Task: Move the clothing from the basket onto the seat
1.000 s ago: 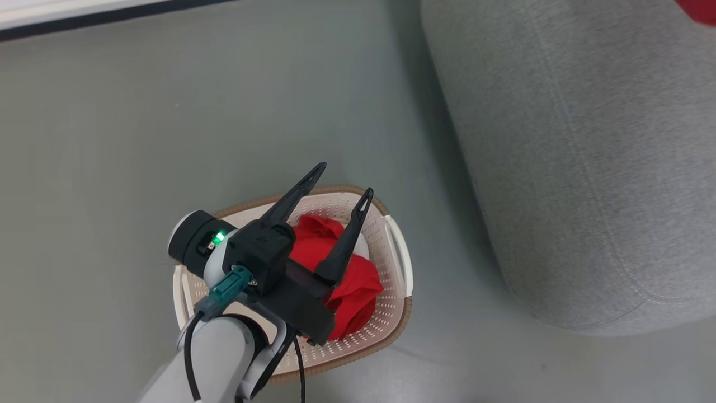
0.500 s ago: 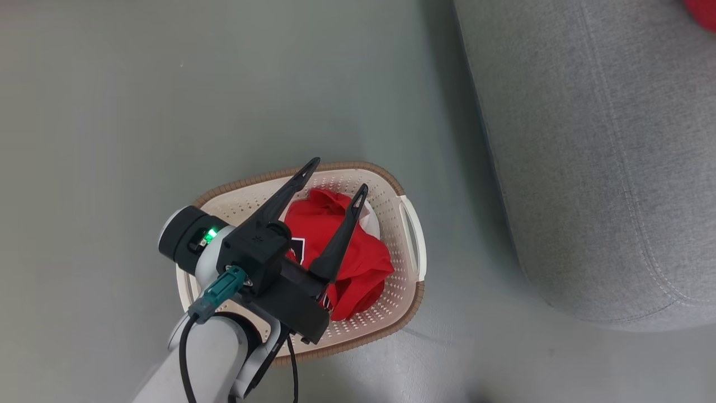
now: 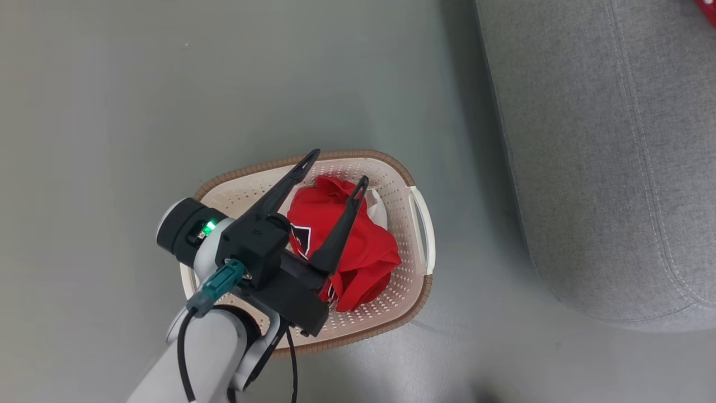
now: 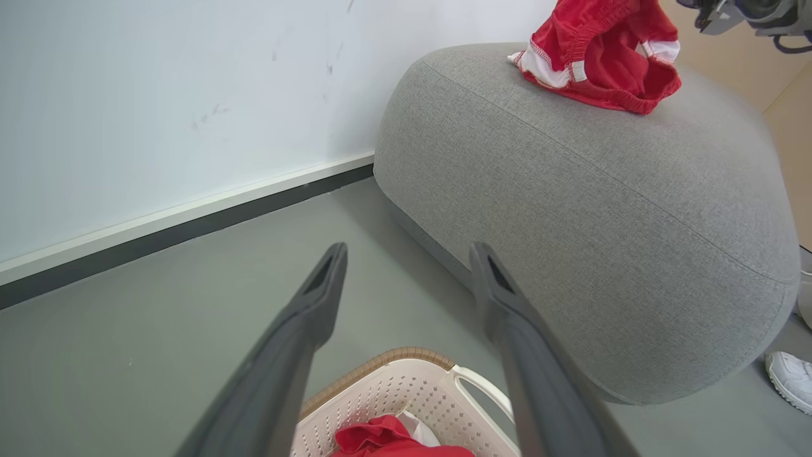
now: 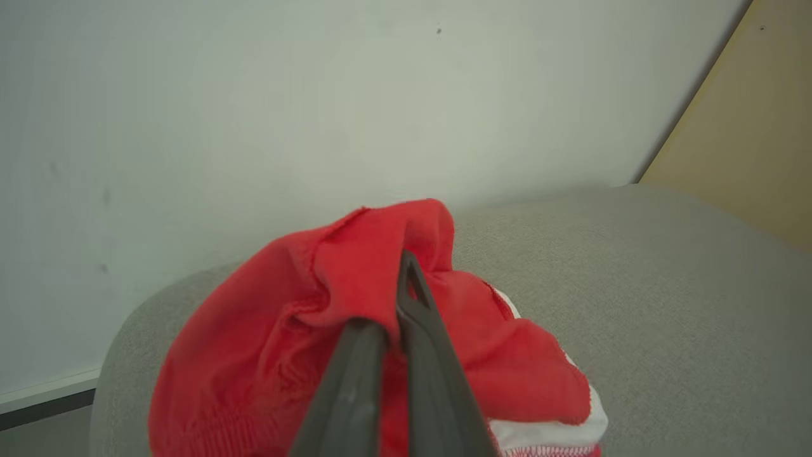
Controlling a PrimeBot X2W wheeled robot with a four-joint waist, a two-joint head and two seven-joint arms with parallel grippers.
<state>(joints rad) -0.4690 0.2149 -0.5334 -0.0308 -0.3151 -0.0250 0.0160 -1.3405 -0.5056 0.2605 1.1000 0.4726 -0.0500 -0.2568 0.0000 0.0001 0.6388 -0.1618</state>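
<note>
The left pincer (image 3: pixel 339 166) is being held with its two fingers spread wide apart and nothing between them, above the basket (image 3: pixel 246 190). Under those fingers, and partly covered by them in the head view, the red jersey (image 3: pixel 363 257) is being seen crumpled on the basket floor, with its black-and-white patch close beside the pincer's base. As far as can be told, the cloth is not being touched. In the left wrist view the jersey (image 4: pixel 387 439) is being shown low between the fingers, well behind their tips.

The right pincer (image 5: pixel 405 270) is being held pressed together, and a fold of the red shorts (image 5: pixel 285 330) is being pinched between its fingers. The rest of the shorts is being supported below and around those fingers by the seat (image 5: pixel 666 279). From the left pincer, the seat (image 4: pixel 602 222) is being seen beyond the tips and to their right, with the shorts (image 4: pixel 596 57) on top of it, far ahead.

The task is being judged roughly half done. One garment is already being rested on the seat, though it is not yet released. The jersey is yet to be gripped, lifted from the basket and carried across.
</note>
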